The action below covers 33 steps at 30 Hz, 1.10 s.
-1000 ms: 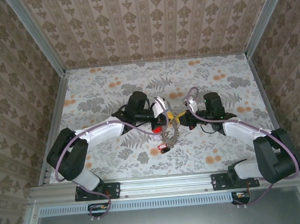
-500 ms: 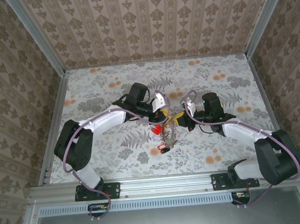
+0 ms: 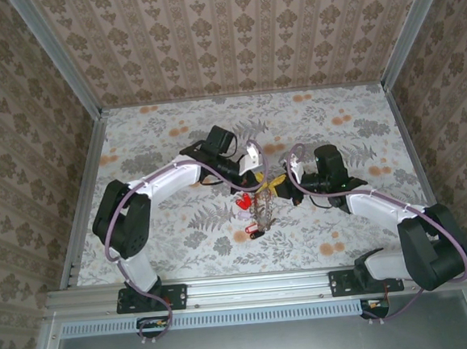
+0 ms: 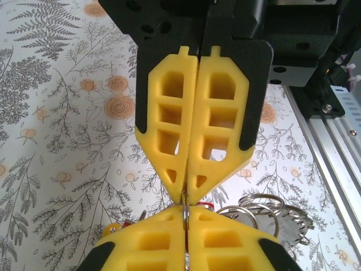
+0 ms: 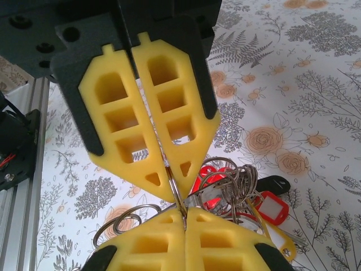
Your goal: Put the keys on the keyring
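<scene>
Keys (image 5: 271, 206): red, black and yellow heads are seen bunched with small split rings (image 5: 237, 180), just under the jaws and over the floral surface (image 3: 335, 134). Keyring (image 5: 173, 190): held edge-on between both grippers. Right gripper (image 5: 184, 221): jaws are closed on the keyring. Left gripper (image 4: 185, 223): jaws are closed on it too, tips met with the right's.

Pads (image 4: 149, 243) on the left gripper (image 4: 185, 213) and the right gripper (image 5: 184, 213) look like matt yellow foamy plastic, slightly grainy, backed by matt black hard plastic. Keyring (image 3: 263, 210) is silver-grey metal, and the little split rings (image 5: 228, 176) are shiny bare wire. Keys (image 5: 271, 208) have glossy red plastic heads. Table cover (image 5: 293, 101) is a smooth matt floral print, and the rail (image 4: 333, 152) looks like brushed aluminium.
</scene>
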Available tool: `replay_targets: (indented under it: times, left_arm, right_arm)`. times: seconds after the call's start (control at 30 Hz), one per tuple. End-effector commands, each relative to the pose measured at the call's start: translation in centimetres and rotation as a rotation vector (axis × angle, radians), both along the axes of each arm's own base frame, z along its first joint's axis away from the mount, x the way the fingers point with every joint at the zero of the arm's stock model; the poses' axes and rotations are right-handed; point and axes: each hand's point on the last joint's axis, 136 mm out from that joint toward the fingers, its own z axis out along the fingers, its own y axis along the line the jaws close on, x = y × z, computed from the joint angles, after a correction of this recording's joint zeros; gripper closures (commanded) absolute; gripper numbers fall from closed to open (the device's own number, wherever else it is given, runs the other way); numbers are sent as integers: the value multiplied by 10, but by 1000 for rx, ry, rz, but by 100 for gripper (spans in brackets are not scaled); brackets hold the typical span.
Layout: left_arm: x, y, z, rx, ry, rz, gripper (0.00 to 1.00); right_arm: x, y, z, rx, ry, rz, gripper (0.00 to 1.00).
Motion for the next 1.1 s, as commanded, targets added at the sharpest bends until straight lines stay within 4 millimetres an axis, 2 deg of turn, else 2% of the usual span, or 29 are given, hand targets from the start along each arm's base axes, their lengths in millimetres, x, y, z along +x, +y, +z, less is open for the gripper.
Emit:
replay_targets:
  times: [0.0,0.13,0.23,0.5,0.9,0.97,1.07]
  left_arm:
    - [-7,-1,8,-25,19,-47,100]
    - [-4,-1,11,-49,-14,-24,100]
    - [-3,-5,24,-126,-35,-3,100]
    - [-7,-5,44,-247,-58,12,100]
    - [-17,-7,47,-279,-65,-22,100]
    - [-16,-7,49,-290,-81,-15,100]
    - [-14,-7,50,-296,-101,-2,100]
  right_arm:
    - [-2,3,12,17,-59,23,92]
    - [1,0,6,11,-32,-16,85]
    - [2,0,-5,14,16,-33,80]
    - [6,-1,-13,55,52,-82,78]
    - [7,10,3,148,108,-19,100]
    - [8,10,-10,138,168,-18,100]
    - [10,8,-17,138,224,-21,100]
